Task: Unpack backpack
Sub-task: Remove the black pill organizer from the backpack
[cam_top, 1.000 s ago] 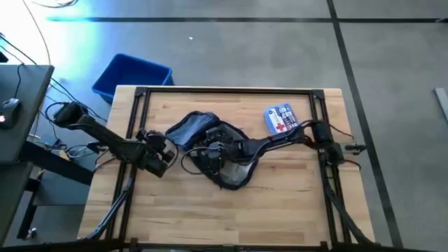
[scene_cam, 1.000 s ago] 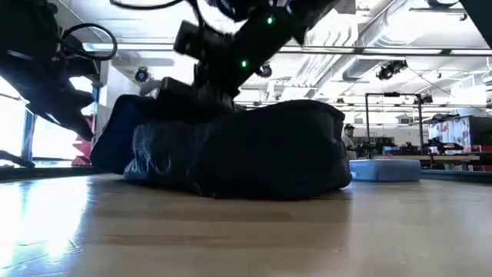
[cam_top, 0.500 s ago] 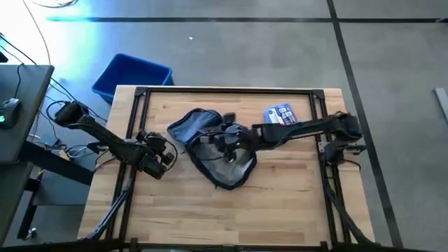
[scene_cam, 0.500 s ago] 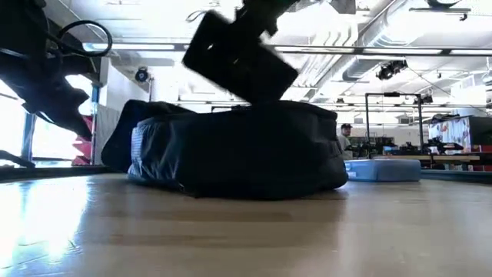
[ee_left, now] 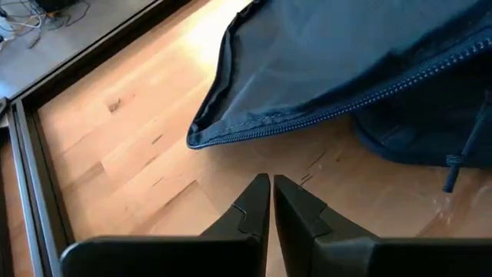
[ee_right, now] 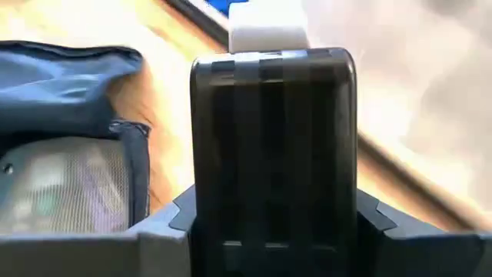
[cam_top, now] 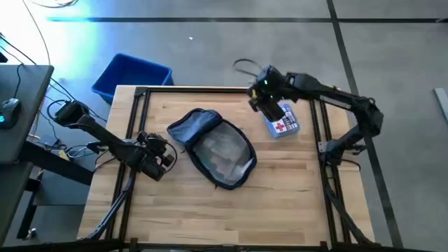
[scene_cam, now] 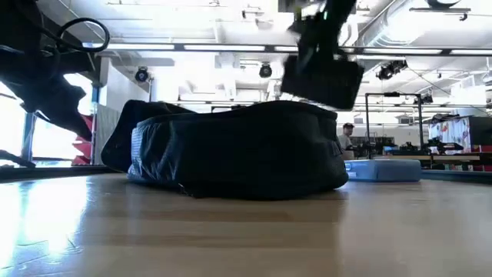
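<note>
The dark navy backpack (cam_top: 213, 147) lies flat mid-table, unzipped. Its flap is thrown toward the far left and a pale mesh pocket (cam_top: 222, 155) shows inside. My right gripper (cam_top: 264, 94) hangs high over the table's far right part, shut on a dark ribbed rectangular block (ee_right: 273, 138) that has a white piece at its far end. In the low view the block (scene_cam: 323, 75) floats above the backpack (scene_cam: 238, 158). My left gripper (ee_left: 270, 185) rests shut just left of the backpack (ee_left: 361, 69), touching nothing. My right gripper pinches the dark block by its two long sides (ee_right: 206, 219) between its two fingers, which lie along it. The block's white end (ee_right: 265, 27) sticks out past the fingers. The block is lifted clear of the backpack and the table.
A light-blue case with a red cross (cam_top: 281, 119) lies at the table's far right, under the right arm. A bright blue bin (cam_top: 131, 75) stands off the far left corner. The near half of the tabletop (cam_top: 210, 217) is bare wood.
My right gripper has come up out of the open backpack with the dark block and swung toward the table's far right, rising well above it. The backpack has stayed on the table and now lies uncovered, its mesh pocket showing.
</note>
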`<state>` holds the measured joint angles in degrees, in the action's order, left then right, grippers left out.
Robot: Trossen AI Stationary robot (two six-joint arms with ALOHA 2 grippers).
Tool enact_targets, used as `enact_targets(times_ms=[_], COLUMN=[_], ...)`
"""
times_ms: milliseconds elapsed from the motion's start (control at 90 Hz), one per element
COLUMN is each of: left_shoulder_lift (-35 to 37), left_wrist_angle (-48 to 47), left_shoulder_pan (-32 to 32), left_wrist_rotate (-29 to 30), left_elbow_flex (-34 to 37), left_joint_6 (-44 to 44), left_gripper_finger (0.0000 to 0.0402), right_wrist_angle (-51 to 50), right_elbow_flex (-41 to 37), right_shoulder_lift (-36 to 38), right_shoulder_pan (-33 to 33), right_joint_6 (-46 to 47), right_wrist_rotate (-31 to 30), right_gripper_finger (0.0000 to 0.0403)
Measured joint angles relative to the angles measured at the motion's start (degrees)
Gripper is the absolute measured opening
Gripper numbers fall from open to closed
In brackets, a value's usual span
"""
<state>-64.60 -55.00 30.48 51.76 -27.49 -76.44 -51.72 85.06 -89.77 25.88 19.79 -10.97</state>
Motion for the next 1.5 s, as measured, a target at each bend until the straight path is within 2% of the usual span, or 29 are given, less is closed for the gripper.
enact_targets(times_ms=[89,189,367,500,556,656,744,844,1022,1500], left_shoulder_lift=[0.0,0.0,0.0,0.0,0.0,0.0,0.0,0.0,0.0,0.0], left_wrist_angle=[0.5,0.9,1.2,1.6,1.9,2.1,2.5,2.6,2.6,2.6], left_shoulder_pan=[0.0,0.0,0.0,0.0,0.0,0.0,0.0,0.0,0.0,0.0], left_wrist_rotate=[0.0,0.0,0.3,0.1,0.0,0.0,0.0,-0.1,-0.1,-0.2], left_elbow_flex=[0.0,0.0,0.0,0.0,0.0,0.0,0.0,0.0,0.0,0.0], left_joint_6=[0.0,0.0,0.1,0.1,0.1,0.3,1.5,1.7,1.7,1.7], left_gripper_finger=[0.0,0.0,0.0,0.0,0.0,0.0,0.0,0.0,0.0,0.0], right_wrist_angle=[0.3,2.2,8.8,9.0,9.1,9.4,8.4,6.7,5.5,4.4], right_elbow_flex=[-0.5,-0.5,-0.4,1.3,1.9,1.9,1.9,3.2,5.4,5.7], right_shoulder_lift=[-4.5,-10.3,-20.1,-25.6,-26.5,-27.3,-27.3,-27.1,-27.1,-27.0], right_shoulder_pan=[4.7,6.9,6.8,7.3,7.4,7.5,7.5,7.6,7.5,3.3], right_joint_6=[3.5,4.4,7.6,8.3,8.2,7.1,7.1,6.9,5.7,3.1], right_wrist_rotate=[6.3,12.2,14.6,16.9,17.1,17.1,13.9,10.9,7.4,9.6], right_gripper_finger=[0.0163,0.0163,0.0163,0.0163,0.0169,0.0208,0.0242,0.0261,0.0268,0.027])
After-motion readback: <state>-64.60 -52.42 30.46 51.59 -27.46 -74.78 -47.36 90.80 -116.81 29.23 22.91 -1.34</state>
